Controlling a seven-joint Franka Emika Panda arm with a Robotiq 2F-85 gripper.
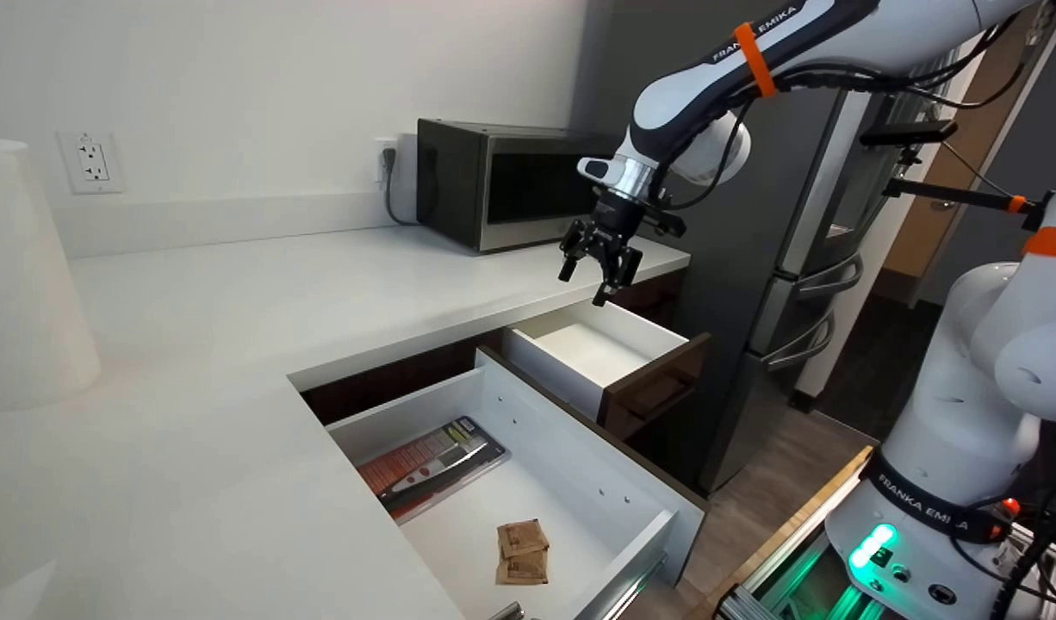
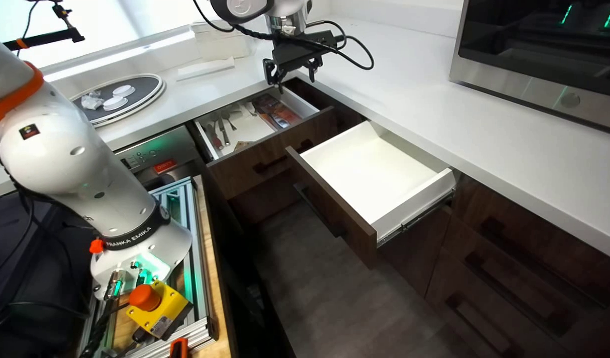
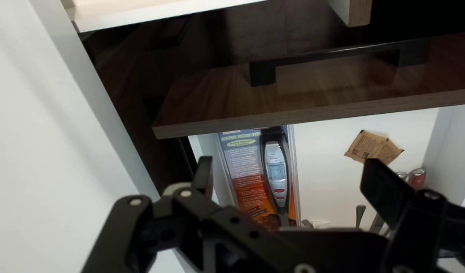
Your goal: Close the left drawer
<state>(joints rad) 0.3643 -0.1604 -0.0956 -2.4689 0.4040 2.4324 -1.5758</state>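
Hanging closest to my wrist camera is the one tool (image 3: 293,178) I drive, its two fingers (image 3: 204,174) apart with a wide gap between them; both exterior views show it in the air, clear of the drawers. Past the fingers, on my wrist feed, I have the left drawer (image 1: 580,461), the larger of the two that are pulled out, under the counter (image 1: 218,344) near its inner corner. Its dark wood front carries one black handle (image 3: 331,54). Inside I count one blister pack (image 3: 247,174), holding a single device with a small display, and two brown packets (image 1: 524,551) that overlap. Several utensils (image 3: 360,212) share the drawer, too crowded in my feeds to number surely. Just beside it, set at a right angle, the one narrower drawer (image 2: 379,169) is out as well; I cannot tell whether the two touch. Farther off, the counter carries one microwave (image 1: 528,185), one paper roll (image 1: 28,284) and one round tray (image 2: 145,87) with two white discs (image 2: 123,90) and one crumpled clear thing (image 2: 92,101) on it. On the wall behind I see two outlets (image 1: 93,162), one with a plug (image 1: 388,158) in it. Past the counter's end stands one tall dark refrigerator (image 1: 769,189).
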